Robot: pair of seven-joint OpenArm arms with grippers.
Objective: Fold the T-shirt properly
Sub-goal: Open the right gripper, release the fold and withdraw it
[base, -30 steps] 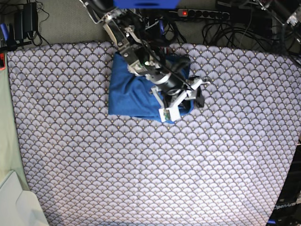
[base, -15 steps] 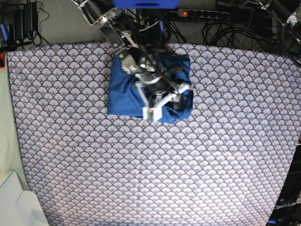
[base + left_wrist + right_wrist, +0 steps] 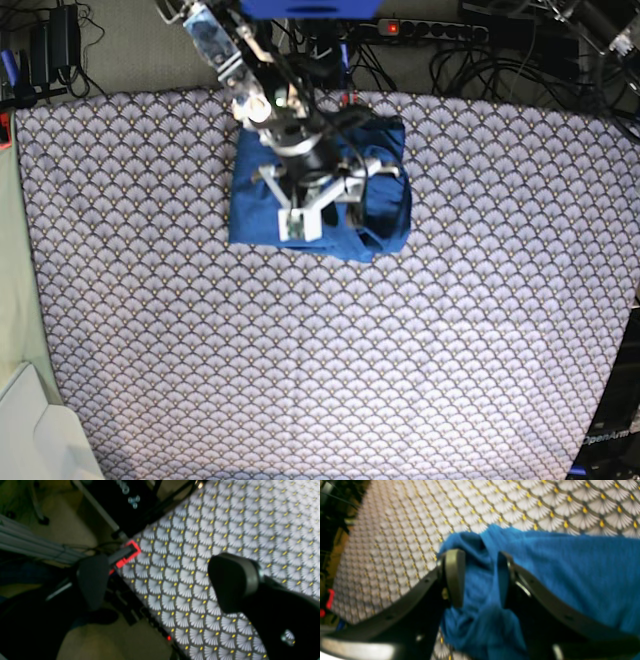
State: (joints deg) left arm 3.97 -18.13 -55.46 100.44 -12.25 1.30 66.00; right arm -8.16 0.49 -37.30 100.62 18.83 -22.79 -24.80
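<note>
Base view: right gripper (image 3: 352,212) has swung leftward over the folded T-shirt (image 3: 258,205) on the tablecloth (image 3: 400,350), part open and empty; left gripper (image 3: 160,580) gapes wide, empty.

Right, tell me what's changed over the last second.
The right gripper swung across the T-shirt from its right edge toward the left in the base view, with no cloth between its jaws, so the bulge at the right edge is more in view. The shirt's left edge, the tablecloth and the jaw opening stayed as they were.
</note>
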